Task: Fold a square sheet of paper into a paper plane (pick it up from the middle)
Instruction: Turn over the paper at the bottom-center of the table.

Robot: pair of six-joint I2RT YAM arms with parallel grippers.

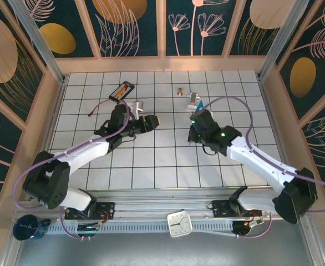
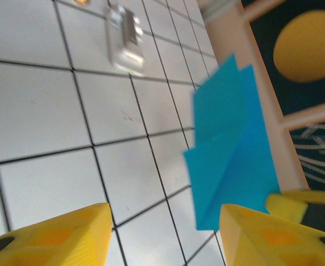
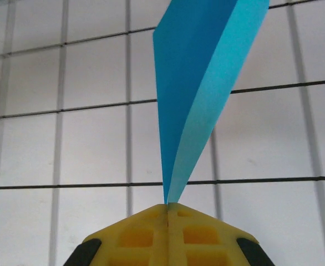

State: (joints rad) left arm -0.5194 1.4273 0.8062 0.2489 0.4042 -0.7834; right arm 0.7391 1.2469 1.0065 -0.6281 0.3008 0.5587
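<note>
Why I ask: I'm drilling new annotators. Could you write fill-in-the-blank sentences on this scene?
1. The right pincer is shut on a folded blue ___.
2. The left pincer is ___, holding nothing.
3. Its fingers are coloured ___.
Missing words: paper; open; yellow.

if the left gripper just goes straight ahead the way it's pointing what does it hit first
Probably the folded paper, pinched by the right gripper. It is ahead of the left gripper, right of centre between its open jaws, though depth is unclear.
</note>
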